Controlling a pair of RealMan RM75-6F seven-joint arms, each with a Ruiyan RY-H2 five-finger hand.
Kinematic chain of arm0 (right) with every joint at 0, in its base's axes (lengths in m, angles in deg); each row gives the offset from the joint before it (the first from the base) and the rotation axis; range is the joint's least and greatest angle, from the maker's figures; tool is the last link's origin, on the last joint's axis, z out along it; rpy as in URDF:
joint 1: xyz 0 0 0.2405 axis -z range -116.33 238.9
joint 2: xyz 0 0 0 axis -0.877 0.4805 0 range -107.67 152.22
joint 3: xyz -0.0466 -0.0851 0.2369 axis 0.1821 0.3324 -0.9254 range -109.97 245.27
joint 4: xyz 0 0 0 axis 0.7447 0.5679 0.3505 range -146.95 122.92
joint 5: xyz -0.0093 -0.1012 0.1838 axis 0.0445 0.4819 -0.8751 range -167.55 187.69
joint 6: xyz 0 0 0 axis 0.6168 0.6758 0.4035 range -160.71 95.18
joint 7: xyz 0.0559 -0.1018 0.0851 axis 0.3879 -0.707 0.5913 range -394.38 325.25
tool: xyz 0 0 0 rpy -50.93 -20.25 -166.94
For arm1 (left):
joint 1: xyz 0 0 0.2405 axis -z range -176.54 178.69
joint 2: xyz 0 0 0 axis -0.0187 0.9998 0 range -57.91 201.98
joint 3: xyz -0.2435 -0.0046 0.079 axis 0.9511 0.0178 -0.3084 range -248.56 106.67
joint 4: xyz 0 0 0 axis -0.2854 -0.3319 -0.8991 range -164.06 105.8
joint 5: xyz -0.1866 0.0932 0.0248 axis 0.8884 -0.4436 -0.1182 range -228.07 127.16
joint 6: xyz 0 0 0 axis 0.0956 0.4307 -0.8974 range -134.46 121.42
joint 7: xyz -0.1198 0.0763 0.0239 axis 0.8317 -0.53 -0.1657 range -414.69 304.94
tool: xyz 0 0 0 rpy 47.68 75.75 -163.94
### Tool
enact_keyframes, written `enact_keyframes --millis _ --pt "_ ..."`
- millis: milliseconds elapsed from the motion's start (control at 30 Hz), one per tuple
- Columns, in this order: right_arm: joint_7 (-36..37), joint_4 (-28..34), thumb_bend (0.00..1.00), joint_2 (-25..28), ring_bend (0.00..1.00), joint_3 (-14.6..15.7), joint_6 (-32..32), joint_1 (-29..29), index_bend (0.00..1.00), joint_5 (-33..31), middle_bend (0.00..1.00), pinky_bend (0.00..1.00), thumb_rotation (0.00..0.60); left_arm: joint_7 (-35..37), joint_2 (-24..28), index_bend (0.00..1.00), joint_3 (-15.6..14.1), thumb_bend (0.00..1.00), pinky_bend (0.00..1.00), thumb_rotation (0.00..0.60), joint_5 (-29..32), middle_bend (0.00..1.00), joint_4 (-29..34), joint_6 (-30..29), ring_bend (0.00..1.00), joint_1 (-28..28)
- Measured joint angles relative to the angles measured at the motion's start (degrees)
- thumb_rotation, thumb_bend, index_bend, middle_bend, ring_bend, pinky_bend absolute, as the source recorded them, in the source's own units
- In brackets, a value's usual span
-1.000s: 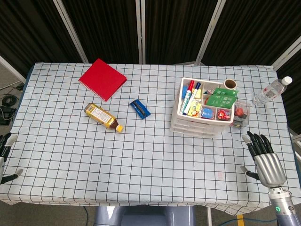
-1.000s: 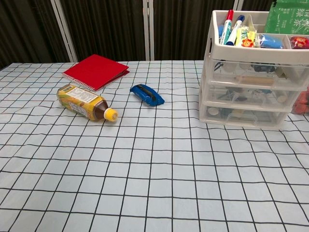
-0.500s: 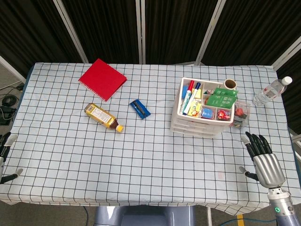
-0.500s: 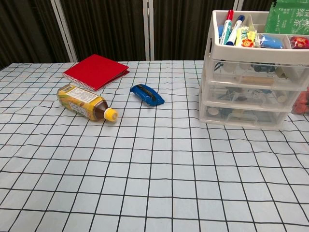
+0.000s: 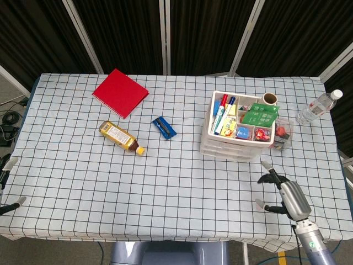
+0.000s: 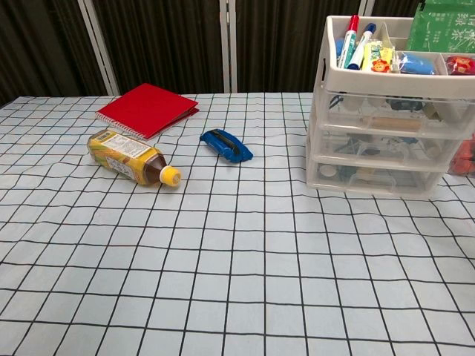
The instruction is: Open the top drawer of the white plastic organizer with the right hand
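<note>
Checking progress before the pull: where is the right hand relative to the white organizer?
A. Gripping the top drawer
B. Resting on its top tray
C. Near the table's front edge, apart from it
C: the right hand hovers open, short of the white organizer, touching nothing.

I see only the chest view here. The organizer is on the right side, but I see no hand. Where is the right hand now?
Observer: In the head view the right hand hovers near the table's front edge, in front of the white plastic organizer and slightly to its right, not touching it.
Operator: Does it hold something?
Observer: No, its fingers are spread and hold nothing.
Operator: And the left hand?
Observer: Only a part of the left hand shows at the far left edge of the head view; I cannot tell its state.
Operator: Is anything standing to the right of the organizer?
Observer: Yes, a clear water bottle stands near the table's right edge.
</note>
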Motion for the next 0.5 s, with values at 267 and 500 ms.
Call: enact_keyframes --millis 267,500 --pt "22.92 8.9 0.44 0.82 0.84 -0.47 11.93 -4.7 0.0 -5.32 0.87 0.73 0.6 1.1 -0.19 0.0 0.08 0.0 0.0 0.6 -0.62 0.0 -0.62 -0.5 0.0 -0.04" --pt "33.98 11.81 0.49 0.07 0.85 -2.01 18.18 -7.81 0.0 -9.48 0.88 0.73 0.6 1.29 -0.29 0.0 0.21 0.0 0.0 0.6 -0.81 0.0 -0.74 -0.91 0.0 -0.09"
